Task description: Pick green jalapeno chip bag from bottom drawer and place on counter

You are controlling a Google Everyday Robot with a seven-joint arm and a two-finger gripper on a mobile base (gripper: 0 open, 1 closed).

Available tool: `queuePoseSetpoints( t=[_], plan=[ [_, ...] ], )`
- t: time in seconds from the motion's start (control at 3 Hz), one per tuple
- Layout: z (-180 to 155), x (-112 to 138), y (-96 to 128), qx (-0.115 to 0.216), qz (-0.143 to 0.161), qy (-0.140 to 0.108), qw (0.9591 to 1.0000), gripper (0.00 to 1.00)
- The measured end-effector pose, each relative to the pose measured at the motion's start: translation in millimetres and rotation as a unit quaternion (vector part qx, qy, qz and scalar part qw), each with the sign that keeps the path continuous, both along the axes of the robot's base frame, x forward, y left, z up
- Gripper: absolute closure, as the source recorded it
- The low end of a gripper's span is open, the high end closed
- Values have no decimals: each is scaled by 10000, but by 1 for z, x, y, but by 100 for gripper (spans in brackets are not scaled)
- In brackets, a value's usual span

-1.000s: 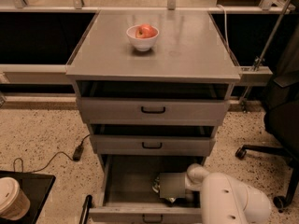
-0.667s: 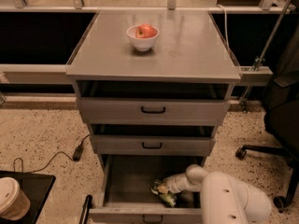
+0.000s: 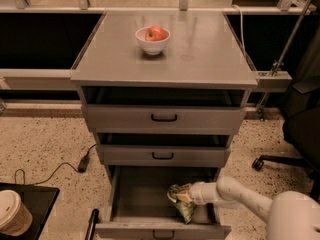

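The bottom drawer [image 3: 131, 199] is pulled open at the foot of the grey cabinet. My gripper [image 3: 181, 196] reaches into it from the right on a white arm [image 3: 235, 193]. It is shut on the green jalapeno chip bag [image 3: 186, 210], a crinkled green foil bag that hangs from the fingers at the drawer's right side, near the front wall. The counter [image 3: 205, 49] is the flat grey top of the cabinet, well above the gripper.
A white bowl [image 3: 152, 43] with a red apple [image 3: 156, 33] sits on the counter, left of centre. The top drawer [image 3: 164, 117] and middle drawer [image 3: 163, 155] stand slightly out. A paper cup [image 3: 12, 214] on a black tray, a floor cable [image 3: 82, 161] and an office chair [image 3: 302, 129] flank the cabinet.
The gripper was low over the bag in the drawer. Now it has drawn right and up a little, and the green bag shows hanging from it.
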State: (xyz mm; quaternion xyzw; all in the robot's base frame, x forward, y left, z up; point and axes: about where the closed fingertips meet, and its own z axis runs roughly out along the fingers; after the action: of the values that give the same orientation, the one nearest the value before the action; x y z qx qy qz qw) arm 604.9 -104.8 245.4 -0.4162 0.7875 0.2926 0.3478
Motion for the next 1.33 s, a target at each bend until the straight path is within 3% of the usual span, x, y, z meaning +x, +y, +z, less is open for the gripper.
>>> queuePoseSetpoints(
  t=[0.33,0.67,1.0,1.33],
  plan=[
    [95,-10,-33,80,-107,-717,9973,100],
    [95,-10,-32,81,-105,-716,9973,100],
    [120,-18,-32,-79,-175,-993,9949,100],
    [214,-21,-43,-502,-438,-1949,9786,100]
  ],
)
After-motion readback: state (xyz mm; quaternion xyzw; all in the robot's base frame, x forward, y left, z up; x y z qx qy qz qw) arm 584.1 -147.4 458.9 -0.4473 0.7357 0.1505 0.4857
